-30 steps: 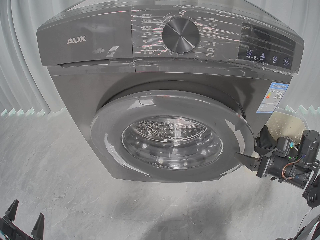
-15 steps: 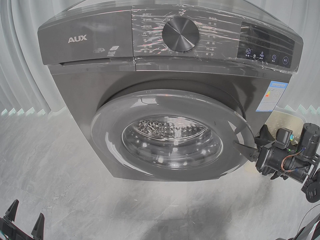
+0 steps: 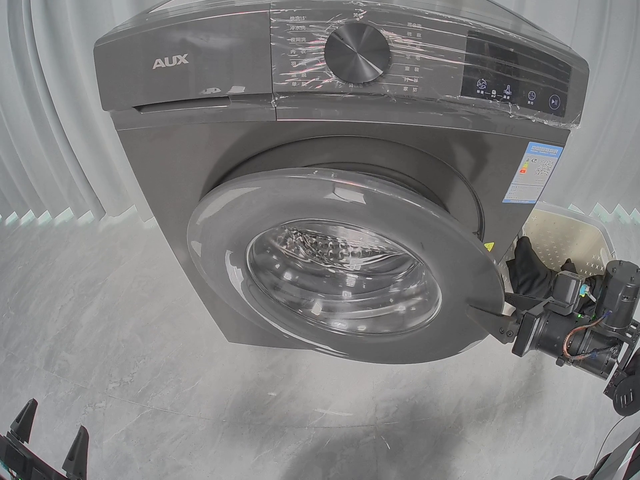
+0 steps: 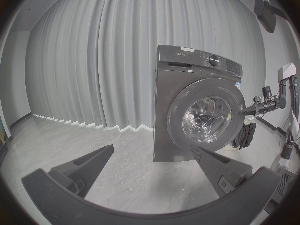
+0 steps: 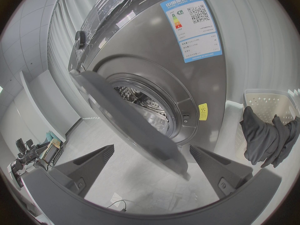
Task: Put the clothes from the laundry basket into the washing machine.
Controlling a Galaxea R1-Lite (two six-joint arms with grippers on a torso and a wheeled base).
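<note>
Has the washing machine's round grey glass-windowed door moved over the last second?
Yes. The round grey door has swung further out from the washer's grey front panel at its right edge, uncovering a yellow sticker.

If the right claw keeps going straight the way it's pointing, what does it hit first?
The washer door: its free edge sits between the open fingers of the right claw. Pushed further, the claw would likely meet that edge first, though depth is hard to judge.

Black cylindrical right arm (image 3: 600, 321), thin coppery cable (image 3: 575, 333) looped at wrist, dark grey wedge-shaped fingers (image 3: 489, 319) with small screws (image 5: 222, 185)
</note>
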